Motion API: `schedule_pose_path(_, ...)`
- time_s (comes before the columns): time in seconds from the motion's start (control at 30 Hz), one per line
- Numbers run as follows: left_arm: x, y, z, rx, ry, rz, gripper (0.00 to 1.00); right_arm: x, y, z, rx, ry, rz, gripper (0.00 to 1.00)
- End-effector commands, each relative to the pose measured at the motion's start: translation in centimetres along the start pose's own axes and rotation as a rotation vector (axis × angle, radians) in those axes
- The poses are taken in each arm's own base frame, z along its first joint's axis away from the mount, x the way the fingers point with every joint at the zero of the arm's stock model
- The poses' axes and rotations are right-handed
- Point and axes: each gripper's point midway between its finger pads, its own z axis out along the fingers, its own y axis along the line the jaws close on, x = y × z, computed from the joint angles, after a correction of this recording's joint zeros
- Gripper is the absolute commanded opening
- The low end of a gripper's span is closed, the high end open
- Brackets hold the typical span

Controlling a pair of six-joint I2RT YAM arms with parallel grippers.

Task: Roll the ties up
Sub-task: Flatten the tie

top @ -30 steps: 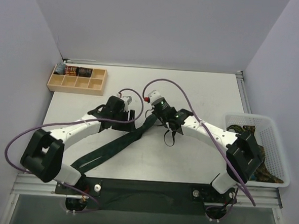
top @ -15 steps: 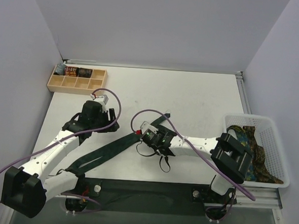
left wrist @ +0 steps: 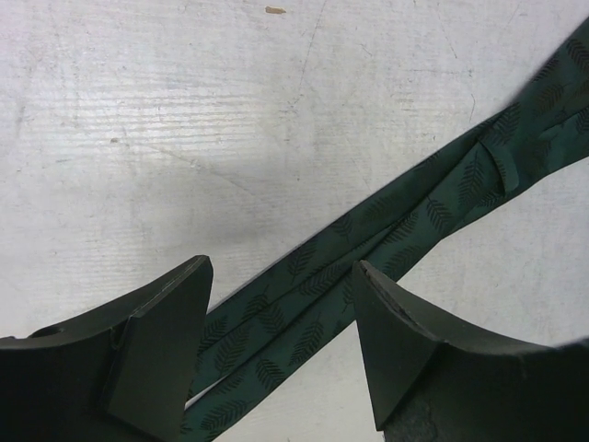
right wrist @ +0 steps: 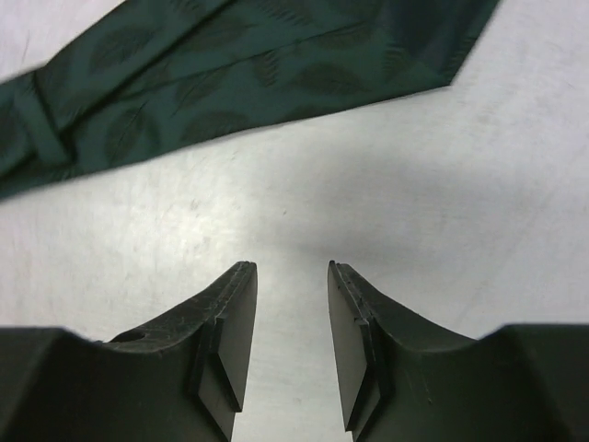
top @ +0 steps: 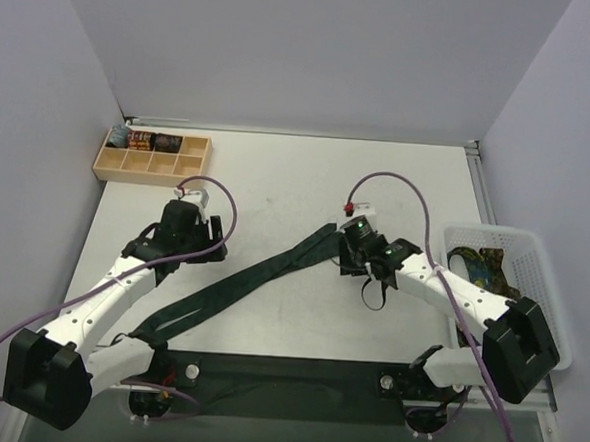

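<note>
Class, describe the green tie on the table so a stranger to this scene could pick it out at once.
On the white table, a long flat strip of cloth runs slantwise from the near left edge up to the middle: the tie. It is dark green with a faint leaf print, unlike the thin purple cables and the patterned cloth heaped in the white basket at the right.

one tie (top: 243, 282) lies diagonally on the table (top: 407, 188), near-left up to the middle; compartment tray (top: 149, 179) sits in the far-left corner; basket (top: 495, 230) at the right edge, more ties (top: 488, 265) piled in it
</note>
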Motion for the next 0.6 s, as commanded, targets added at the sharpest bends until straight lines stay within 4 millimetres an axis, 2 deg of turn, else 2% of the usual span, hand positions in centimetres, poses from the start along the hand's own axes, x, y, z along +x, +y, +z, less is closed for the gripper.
schedule_pose_path(0.0,-0.1,0.3,-0.1,-0.007,-0.007,0.007,0.73,0.7,-0.9,1.4,-0.007,0.038,0.252,0.36)
schedule_pose_path(0.07,0.0,0.2,0.0,-0.003,-0.002,0.006,0.73,0.0,-1.9,2.6,0.014,0.038,0.276,0.35)
schedule_pose_path(0.17,0.3,0.1,0.3,-0.001,0.019,0.006,0.74,-1.8,-2.3,3.8,0.005,0.031,0.280,0.33)
schedule_pose_path(0.2,0.4,0.1,0.3,-0.001,0.026,0.008,0.74,-2.7,-1.8,4.5,-0.014,0.033,0.282,0.33)
schedule_pose_path(0.3,0.8,0.1,0.7,-0.003,0.049,-0.002,0.74,-3.9,-1.6,6.3,-0.020,0.045,0.288,0.32)
schedule_pose_path(0.47,0.9,0.1,1.0,-0.008,0.068,-0.008,0.74,-4.1,-1.4,9.3,-0.044,0.094,0.346,0.28)
schedule_pose_path(0.57,0.9,0.2,1.4,-0.023,0.080,-0.009,0.74,-4.9,-2.0,10.4,-0.044,0.104,0.390,0.28)
